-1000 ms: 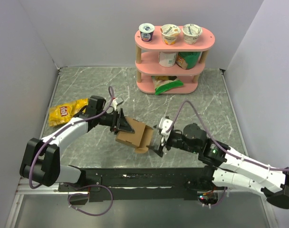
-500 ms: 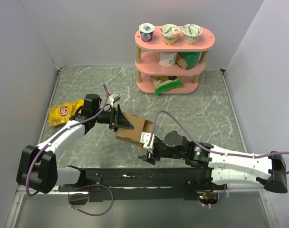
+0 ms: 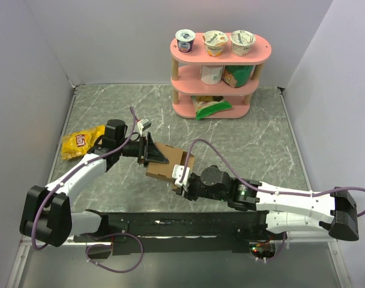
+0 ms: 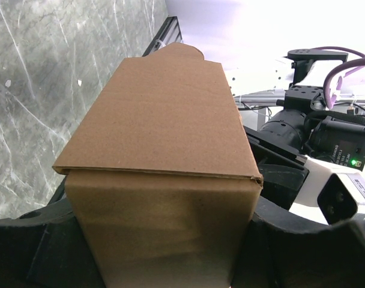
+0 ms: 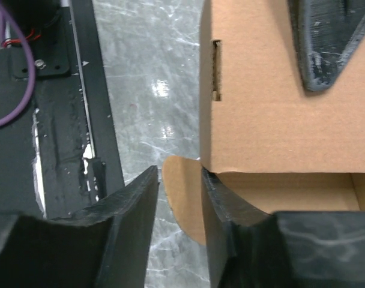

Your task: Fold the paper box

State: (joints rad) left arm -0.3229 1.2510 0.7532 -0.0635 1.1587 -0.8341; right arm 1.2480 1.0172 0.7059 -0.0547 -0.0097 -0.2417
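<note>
Where the box (image 3: 168, 165) sits: near the front middle of the tabletop (image 3: 254, 132), tilted, between both grippers.
Left gripper (image 3: 151, 155): closed on the box's left end, which fills the space between its fingers; one finger (image 5: 323, 42) lies flat on the top face.
Right gripper (image 5: 179, 180): nearly closed, its fingers straddling a rounded flap (image 5: 184, 204) at the box's near corner; a sliver of gap shows on one side.
Box form: walls up, right end open, slot (image 5: 217, 71) in one face.
Bag (image 3: 80, 144): yellow, at left, well apart.
</note>
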